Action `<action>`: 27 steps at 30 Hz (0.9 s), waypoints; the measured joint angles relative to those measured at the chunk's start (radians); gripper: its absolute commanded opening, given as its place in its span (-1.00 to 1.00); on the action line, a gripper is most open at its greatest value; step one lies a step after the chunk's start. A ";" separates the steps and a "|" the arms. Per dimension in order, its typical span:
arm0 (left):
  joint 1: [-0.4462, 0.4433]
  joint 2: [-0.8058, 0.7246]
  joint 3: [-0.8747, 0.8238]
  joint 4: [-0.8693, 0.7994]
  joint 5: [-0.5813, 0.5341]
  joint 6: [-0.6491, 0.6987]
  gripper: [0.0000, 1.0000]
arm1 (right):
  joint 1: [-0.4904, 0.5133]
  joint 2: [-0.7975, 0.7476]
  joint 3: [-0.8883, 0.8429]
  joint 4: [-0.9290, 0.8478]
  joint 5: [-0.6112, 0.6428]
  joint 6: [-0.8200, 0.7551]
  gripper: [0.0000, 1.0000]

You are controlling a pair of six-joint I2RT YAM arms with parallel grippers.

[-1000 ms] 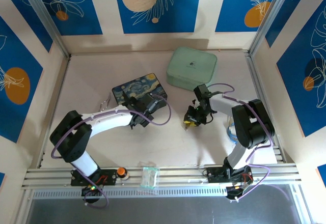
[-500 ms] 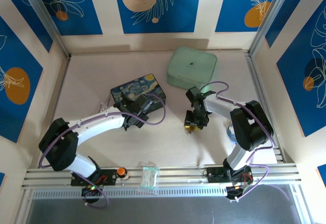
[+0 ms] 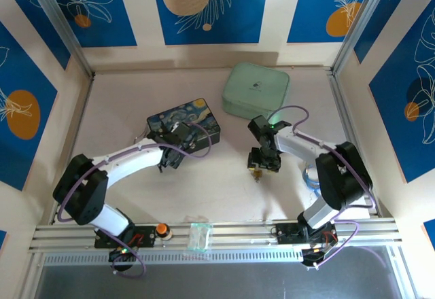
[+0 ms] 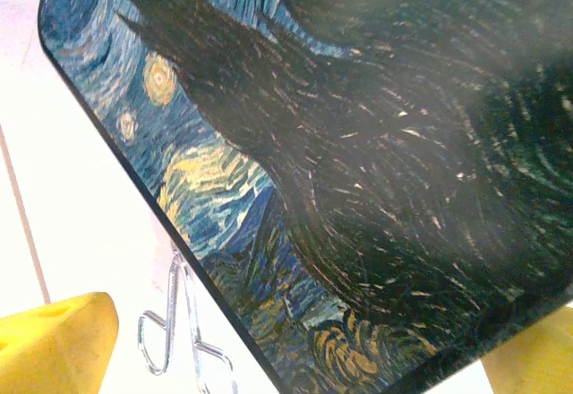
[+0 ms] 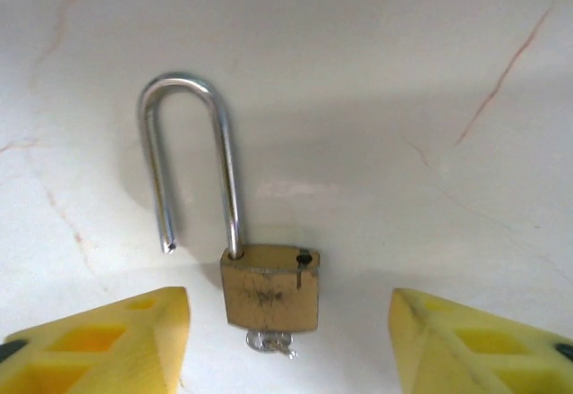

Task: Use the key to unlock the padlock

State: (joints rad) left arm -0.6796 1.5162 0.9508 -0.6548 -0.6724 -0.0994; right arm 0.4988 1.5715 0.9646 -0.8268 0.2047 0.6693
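Observation:
The brass padlock [image 5: 269,286] lies flat on the white table, in the top view a small gold spot [image 3: 257,172]. Its silver shackle [image 5: 183,143] is sprung: one leg sits in the body, while the other hangs free beside it. The small silver key [image 5: 271,342] sticks out of the body's bottom. My right gripper [image 5: 286,345] is open, with a yellow finger [image 5: 98,340] on either side of the lock, not touching it. My left gripper [image 4: 291,358] is open over the dark Starry-Night box [image 4: 358,161], seen from above at the box's front edge [image 3: 170,153].
A mint-green case [image 3: 256,90] sits at the back. A bent silver wire tool [image 4: 175,340] lies on the table by the patterned box's edge. A clear plastic piece [image 3: 199,236] and an orange knob [image 3: 162,229] rest on the front rail.
The left gripper has drawn left along the patterned box's front edge. The right wrist has turned, and the padlock now shows just in front of it.

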 measured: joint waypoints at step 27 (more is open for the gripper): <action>0.208 -0.514 -0.441 0.700 0.142 0.097 0.99 | -0.288 -0.417 -0.418 0.858 0.254 -0.409 0.87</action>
State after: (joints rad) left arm -0.4721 1.0019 0.5102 0.0456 -0.5304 -0.0029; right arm 0.2104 1.1549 0.5465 0.0307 0.4591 0.2604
